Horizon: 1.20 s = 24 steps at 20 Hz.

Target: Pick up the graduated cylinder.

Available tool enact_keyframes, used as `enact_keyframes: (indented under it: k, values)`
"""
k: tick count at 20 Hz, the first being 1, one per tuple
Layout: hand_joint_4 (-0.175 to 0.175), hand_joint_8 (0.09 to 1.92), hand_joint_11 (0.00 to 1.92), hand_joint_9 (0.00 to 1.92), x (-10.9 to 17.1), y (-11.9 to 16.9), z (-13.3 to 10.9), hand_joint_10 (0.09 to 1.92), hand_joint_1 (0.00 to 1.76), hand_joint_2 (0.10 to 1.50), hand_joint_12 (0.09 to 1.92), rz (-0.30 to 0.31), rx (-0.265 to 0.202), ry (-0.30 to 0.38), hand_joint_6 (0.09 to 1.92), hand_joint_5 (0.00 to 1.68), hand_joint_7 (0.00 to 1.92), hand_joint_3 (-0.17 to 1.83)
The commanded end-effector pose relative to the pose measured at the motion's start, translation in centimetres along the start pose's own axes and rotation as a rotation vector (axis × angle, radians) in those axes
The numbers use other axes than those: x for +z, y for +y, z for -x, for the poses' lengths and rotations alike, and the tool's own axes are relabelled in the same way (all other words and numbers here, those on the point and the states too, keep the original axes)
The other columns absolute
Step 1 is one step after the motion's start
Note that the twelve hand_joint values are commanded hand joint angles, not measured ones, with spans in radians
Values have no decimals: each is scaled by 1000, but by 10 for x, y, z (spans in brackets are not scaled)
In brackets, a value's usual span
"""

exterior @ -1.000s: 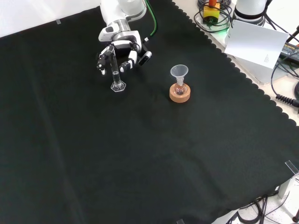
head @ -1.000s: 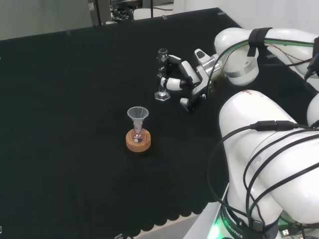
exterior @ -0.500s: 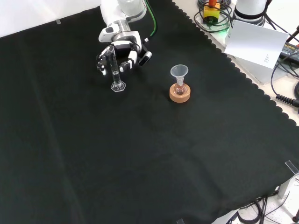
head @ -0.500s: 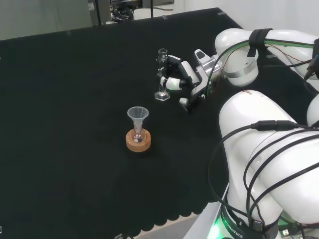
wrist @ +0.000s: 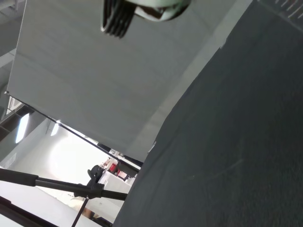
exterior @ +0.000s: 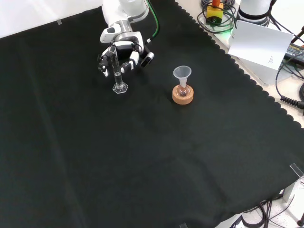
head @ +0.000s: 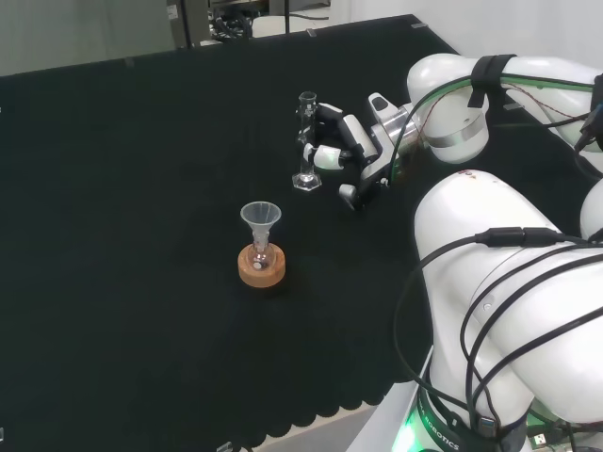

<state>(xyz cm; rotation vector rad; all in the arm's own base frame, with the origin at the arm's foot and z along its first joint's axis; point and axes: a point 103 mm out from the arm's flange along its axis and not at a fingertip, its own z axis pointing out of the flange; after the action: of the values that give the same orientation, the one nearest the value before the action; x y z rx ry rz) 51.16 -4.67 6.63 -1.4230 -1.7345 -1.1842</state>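
My robot hand [head: 353, 151] is low over the surface [head: 141, 188], which has a black cloth on it. My fingers [head: 325, 158] are bent around the graduated cylinder [head: 305, 141]. I am still closing them on it near the middle of its thin glass tube. The cylinder stands up straight. Its flat foot looks like it is down on the cloth, but I cannot tell for sure.

In the front view, my robot hand [exterior: 124, 53] comes in from the top, and the graduated cylinder [exterior: 117, 71] is at my fingertips [exterior: 124, 66], with its foot just below them.

A little flask sits in a cork ring [head: 262, 266], and a clear funnel [head: 260, 221] stands in the top of the flask. In the head view this is closer to the camera than the cylinder and a bit to the left. It is near my robot hand but not touching it. In the front view the cork ring [exterior: 183, 96] is to the right of the cylinder.
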Motion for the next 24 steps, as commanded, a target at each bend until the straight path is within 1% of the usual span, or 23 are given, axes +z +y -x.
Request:
enact_keyframes:
  k: [1,5,11,13,15,17,18,19,21,24]
  values:
    - [-26,630,654,897,0,0,0,423,1029,787,1169,6,0,1,661,536,607,632]
    - [-22,634,665,910,0,0,0,423,1040,801,1173,11,0,-2,680,562,622,637]
    - [-12,644,686,930,1,1,-1,422,1090,875,1170,19,7,-6,717,633,649,662]
    - [-2,657,707,943,0,1,-3,419,1095,909,1158,23,11,-22,722,708,664,659]
    - [5,674,765,974,-1,2,-5,412,1096,946,1121,22,14,-57,726,774,692,644]
    - [-76,705,835,1005,-2,2,-7,404,1068,1104,1083,16,14,-98,1152,746,712,327]
    - [-109,727,870,1019,-2,3,-9,402,1064,1171,1063,8,9,-126,1274,729,717,196]
    - [-134,744,896,1032,-3,4,-11,401,1065,1213,1047,2,5,-157,1339,719,722,113]
    - [-163,759,950,1070,-5,6,-16,396,1076,1247,1011,-16,-8,-229,1376,721,753,36]
    - [-175,731,1047,1149,-10,10,-22,362,1087,1254,939,-54,-26,-303,1371,734,850,6]
